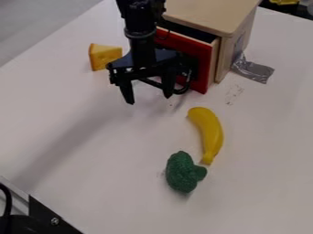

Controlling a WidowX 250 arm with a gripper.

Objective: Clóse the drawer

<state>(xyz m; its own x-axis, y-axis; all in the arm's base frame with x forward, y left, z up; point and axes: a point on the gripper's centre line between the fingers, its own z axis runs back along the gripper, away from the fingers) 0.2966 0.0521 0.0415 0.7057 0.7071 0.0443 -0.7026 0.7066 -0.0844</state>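
Observation:
The black gripper (148,98) hangs in front of the drawer, its two fingers spread apart with nothing between them. A red-fronted drawer (203,68) is pulled partly out of a light wooden box (214,11) at the top of the view; a dark gap shows behind its front panel. The arm and gripper cover the left part of the red front. A black curved handle is partly visible beside the gripper's right finger; whether they touch, I cannot tell.
Yellow toy cheese (104,56) lies left of the gripper. A yellow banana (208,133) and green broccoli (183,172) lie on the white table (122,183) in front of the drawer. Silver tape (254,70) sticks at the box's right side.

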